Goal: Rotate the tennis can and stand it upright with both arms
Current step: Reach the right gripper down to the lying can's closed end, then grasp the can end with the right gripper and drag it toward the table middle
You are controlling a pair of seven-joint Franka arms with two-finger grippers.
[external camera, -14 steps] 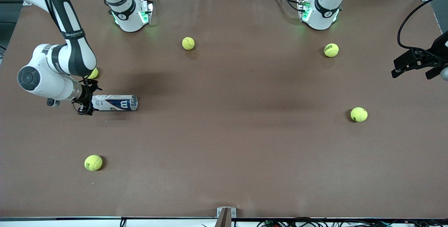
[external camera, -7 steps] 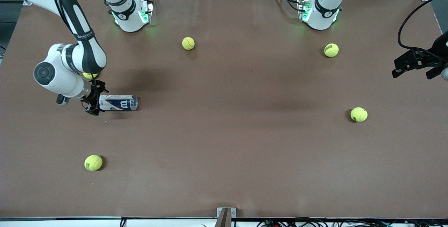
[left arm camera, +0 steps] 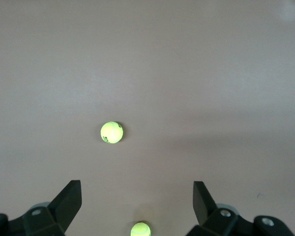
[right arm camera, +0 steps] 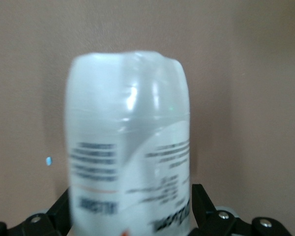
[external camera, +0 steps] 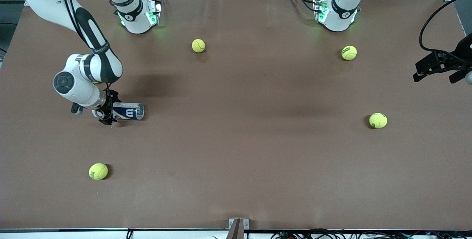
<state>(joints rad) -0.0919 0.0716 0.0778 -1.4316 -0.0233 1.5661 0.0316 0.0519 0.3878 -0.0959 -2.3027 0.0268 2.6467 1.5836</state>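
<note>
The tennis can (external camera: 129, 111) lies on its side on the brown table toward the right arm's end, its white "W" logo showing. My right gripper (external camera: 107, 112) is low at the can's end away from the "W", with its fingers on either side of the tube. In the right wrist view the can (right arm camera: 130, 132) fills the gap of my right gripper (right arm camera: 132, 199), and the jaws stand wide with the can between them. My left gripper (external camera: 438, 68) waits open and empty above the table's edge at the left arm's end; it also shows in the left wrist view (left arm camera: 136, 191).
Yellow tennis balls lie scattered: one between the two bases (external camera: 198, 45), one near the left arm's base (external camera: 349, 52), one toward the left arm's end (external camera: 378, 120), one near the front camera (external camera: 98, 171). The left wrist view shows two balls (left arm camera: 111, 132) (left arm camera: 140, 229).
My right gripper has slid along the lying can toward its "W" end, covering more of the tube. The can and the left arm have stayed in place.
</note>
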